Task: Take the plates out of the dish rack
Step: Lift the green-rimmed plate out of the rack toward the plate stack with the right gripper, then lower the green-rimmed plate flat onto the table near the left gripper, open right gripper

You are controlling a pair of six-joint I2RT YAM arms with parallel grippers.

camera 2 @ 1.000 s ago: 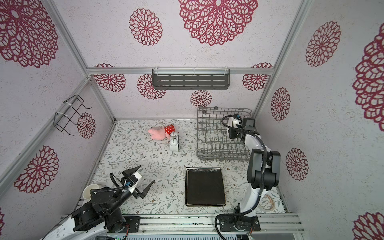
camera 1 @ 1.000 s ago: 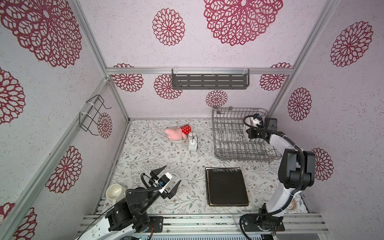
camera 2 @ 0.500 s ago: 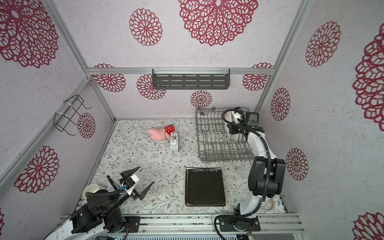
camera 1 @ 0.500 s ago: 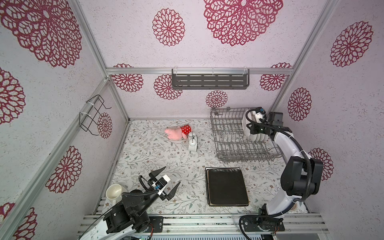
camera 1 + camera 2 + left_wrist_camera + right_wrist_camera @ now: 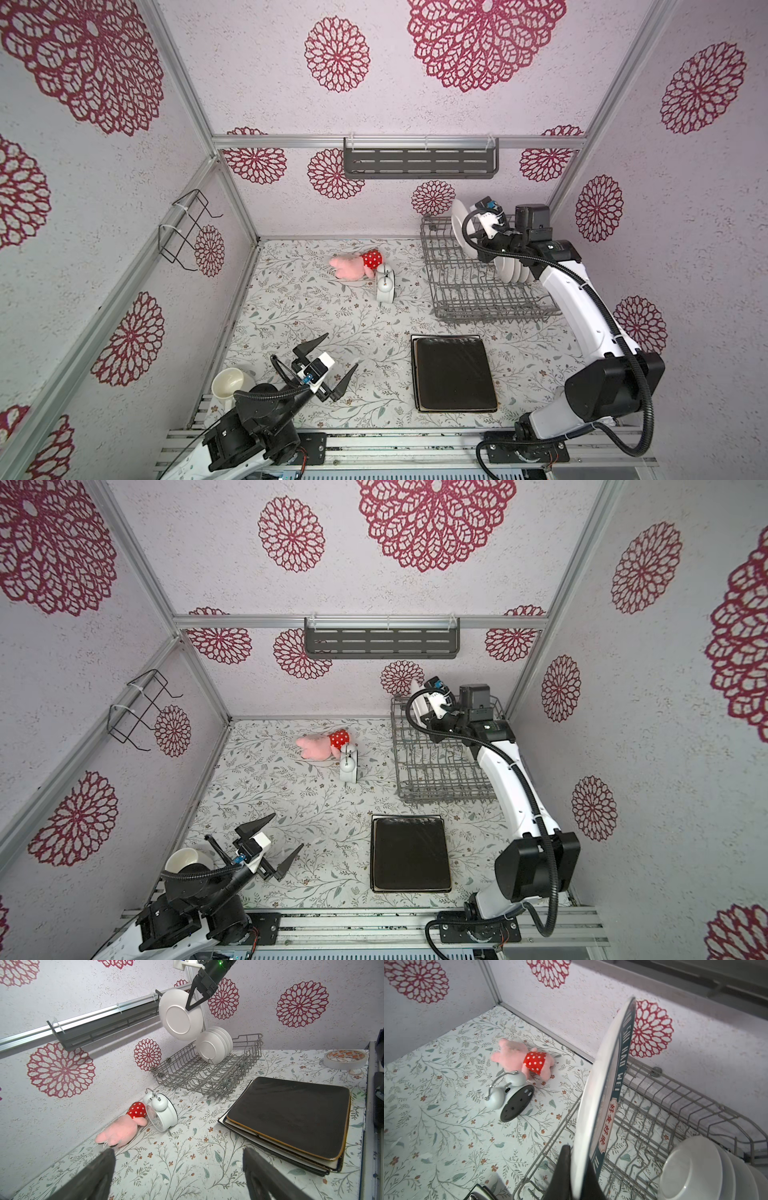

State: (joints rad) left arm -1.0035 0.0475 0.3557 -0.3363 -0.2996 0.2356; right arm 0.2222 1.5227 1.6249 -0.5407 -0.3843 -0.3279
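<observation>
**Right hand has a round plate lifted over the rack; left hand idle and open**

Right hand [image 5: 194, 1002] is clamped shut on the rim of a round white plate [image 5: 180, 1014], held on edge, tilted, in the air above the dish rack [image 5: 207, 1070], clear of the tines. Right wrist view shows the same plate [image 5: 602, 1084] edge-on between the two dark fingers [image 5: 562, 1169], printed face with a teal band and red label turned toward the rack side. In a top view the plate [image 5: 459, 226] sits over the rack's back left part.

The dish rack [image 5: 478, 282] stands at the back right of the table [image 5: 316, 324], near the back wall. A row of round white plates [image 5: 215, 1047] stands upright in its tines at the right end, close-packed; exact count unclear. Rest of the rack looks bare wire.

A stack of flat plates [image 5: 455, 374] lies on the table in front of the rack, dark square one on top, pale edges below.

Left hand [image 5: 328, 368] hovers well above the front left of the table, jaws spread wide, holding nothing.

Also on the table: white mug [image 5: 228, 384] at the front left corner, white alarm clock [image 5: 161, 1112] touching a pink plush toy [image 5: 122, 1126], tape roll [image 5: 345, 1059] near the right edge.
</observation>
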